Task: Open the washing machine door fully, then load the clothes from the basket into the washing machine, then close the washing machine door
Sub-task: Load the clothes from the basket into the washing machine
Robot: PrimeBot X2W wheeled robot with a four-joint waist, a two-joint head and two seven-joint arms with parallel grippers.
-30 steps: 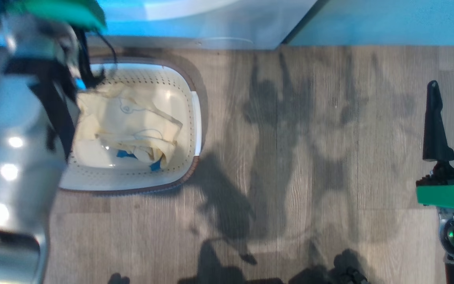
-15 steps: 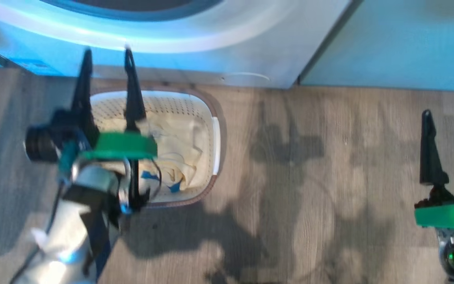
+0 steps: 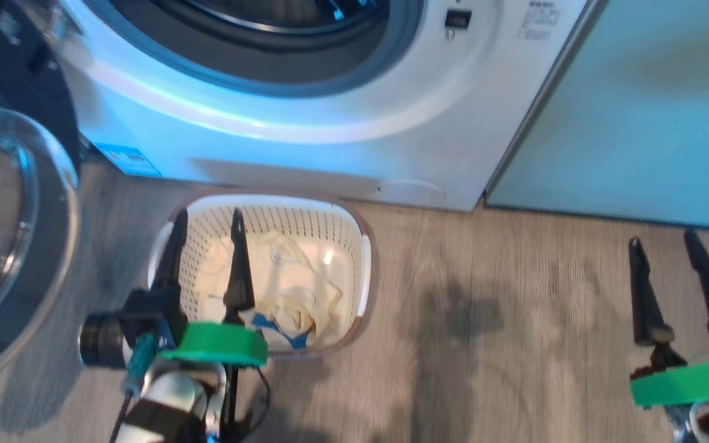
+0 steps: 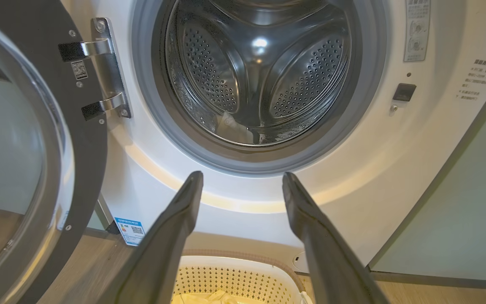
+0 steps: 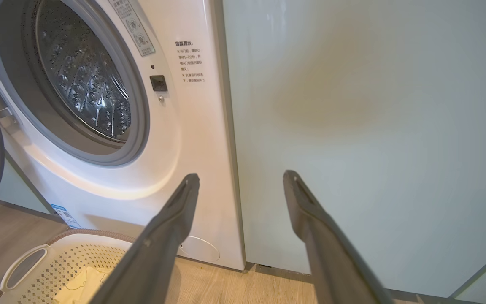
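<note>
Door stands wide open at far left, its rim near the basket. Left gripper, fingers apart, hangs over the clothes inside, just before the washer. Open floor stretches to the right gripper, likewise spread.

A: What is lying underfoot?
B: A wood-grain floor is spreading across the whole near part of the scene, its planks showing grey-brown streaks
A: And what is standing on the far side?
B: A pale green cabinet panel is standing at the far right, smooth and plain, and a dark strip is running along its foot where it is meeting the floor
A: How is the light falling?
B: Soft shadows are lying on the planks towards the middle, and a faint warm patch is glowing on the panel's plain face
</note>
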